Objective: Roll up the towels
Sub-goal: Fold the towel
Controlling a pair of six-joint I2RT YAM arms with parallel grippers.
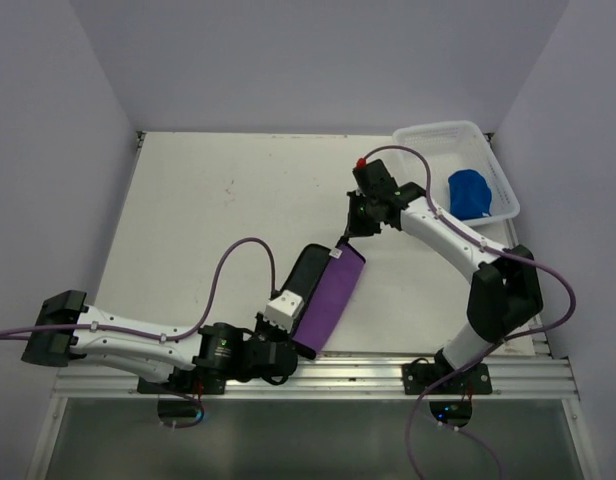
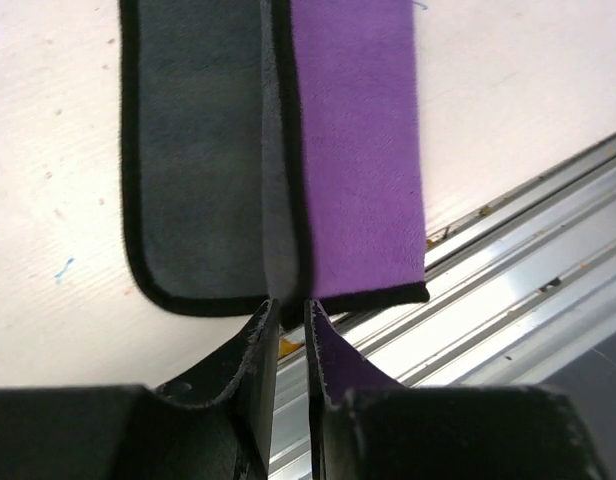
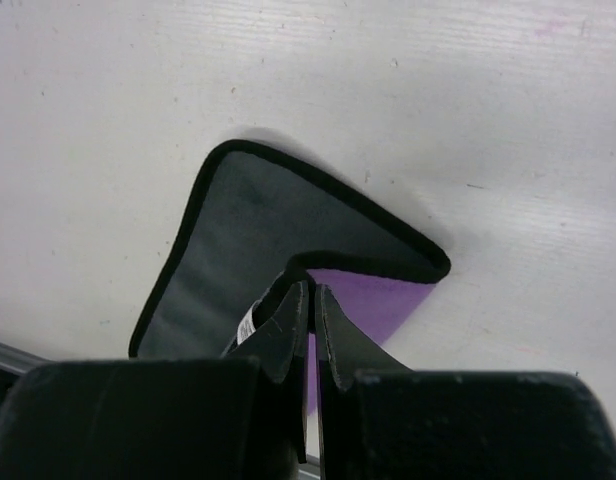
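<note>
I see purple towel [image 2: 358, 150]: matt, suede-like cloth. Counter [image 1: 218, 200]: matt, scuffed. Basket [image 1: 438, 127]: translucent plastic. Rail [image 1: 338, 375]: brushed metal.

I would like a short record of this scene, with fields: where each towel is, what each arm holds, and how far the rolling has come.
purple towel: on the table between the arms, folded over lengthwise, showing half black side and half purple
blue towel: a compact lump inside the white basket, far right
left fingers: shut on the purple towel's near end
right fingers: shut on its far end, beside the white tag
rolling: purple towel not yet rolled
</note>
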